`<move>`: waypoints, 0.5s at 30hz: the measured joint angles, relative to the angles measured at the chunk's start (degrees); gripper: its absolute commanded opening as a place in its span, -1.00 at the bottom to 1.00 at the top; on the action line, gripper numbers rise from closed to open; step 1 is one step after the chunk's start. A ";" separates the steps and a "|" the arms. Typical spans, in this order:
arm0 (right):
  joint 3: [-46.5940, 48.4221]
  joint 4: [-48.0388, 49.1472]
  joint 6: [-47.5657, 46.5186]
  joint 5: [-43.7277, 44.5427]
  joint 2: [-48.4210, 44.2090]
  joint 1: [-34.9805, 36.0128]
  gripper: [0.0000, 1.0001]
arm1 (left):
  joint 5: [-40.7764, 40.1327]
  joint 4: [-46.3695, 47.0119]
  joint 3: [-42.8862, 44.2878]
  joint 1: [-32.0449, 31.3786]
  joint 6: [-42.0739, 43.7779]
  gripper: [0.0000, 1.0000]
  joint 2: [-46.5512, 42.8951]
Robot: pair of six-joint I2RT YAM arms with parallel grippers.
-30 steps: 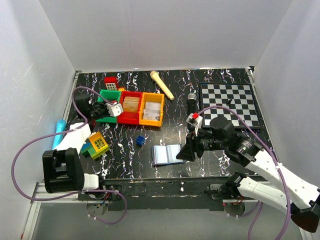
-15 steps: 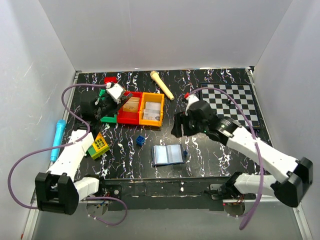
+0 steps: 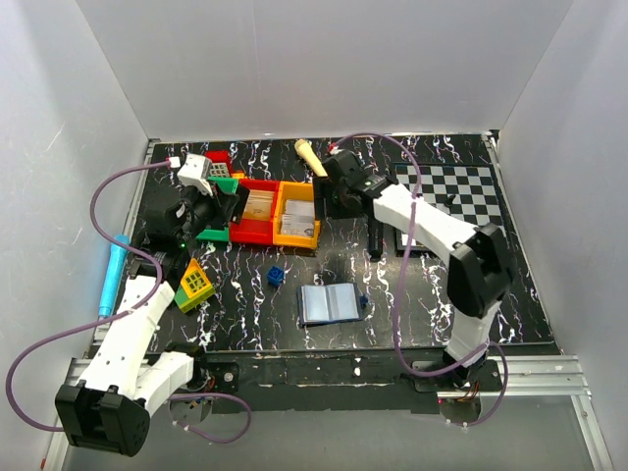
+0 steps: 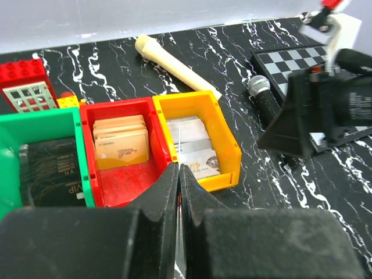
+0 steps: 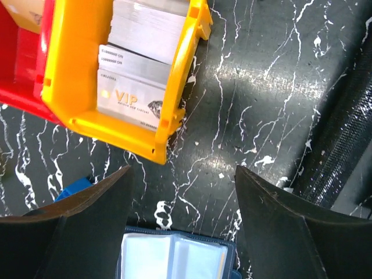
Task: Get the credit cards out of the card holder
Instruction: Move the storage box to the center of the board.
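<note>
Since a second ago, the right arm has been swinging away from the card holder and up the table; its right gripper is now hovering just right of the orange bin. The left arm has also been rising, and the left gripper is now hanging over the row of bins. The card holder is lying open and flat on the black marbled table, near the front edge at the middle, its pale blue inside facing up, well apart from both grippers. The right gripper's jaws are standing wide apart and are gripping nothing. The left gripper's jaws are pressing together; a thin pale sliver is showing between the tips, and I cannot tell what it is. Silver cards are sitting stacked in the orange bin, tan cards in the red bin beside it, and dark cards in the green bin. A small blue block is resting between the bins and the card holder.
</note>
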 measured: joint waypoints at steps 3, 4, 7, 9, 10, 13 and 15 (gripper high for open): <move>4.26 -1.25 -0.13 -0.72 4.90 -0.20 0.54 | -0.85 -1.64 0.00 -0.46 -1.62 -1.00 -0.48; 5.18 -1.33 -0.17 -0.96 6.10 -0.20 0.54 | -0.94 -2.12 0.00 -0.57 -2.14 -1.00 -0.48; 6.80 -1.92 -0.44 -1.60 8.48 -0.20 0.50 | -1.03 -3.45 0.00 -0.63 -3.32 -1.00 -0.46; 8.46 -2.86 -0.74 -1.92 10.05 -0.20 0.45 | -1.05 -4.17 0.00 -0.63 -3.82 -1.00 -0.46; 9.92 -3.48 -0.96 -2.01 11.19 -0.22 0.41 | -1.05 -4.46 0.00 -0.63 -3.98 -1.00 -0.46; 12.96 -4.17 -1.22 -2.32 13.94 -0.33 0.32 | -1.05 -4.79 -0.02 -0.63 -4.35 -1.00 -0.50; 14.45 -4.79 -1.20 -2.43 15.58 -0.46 0.25 | -1.05 -4.94 -0.02 -0.66 -4.39 -1.00 -0.59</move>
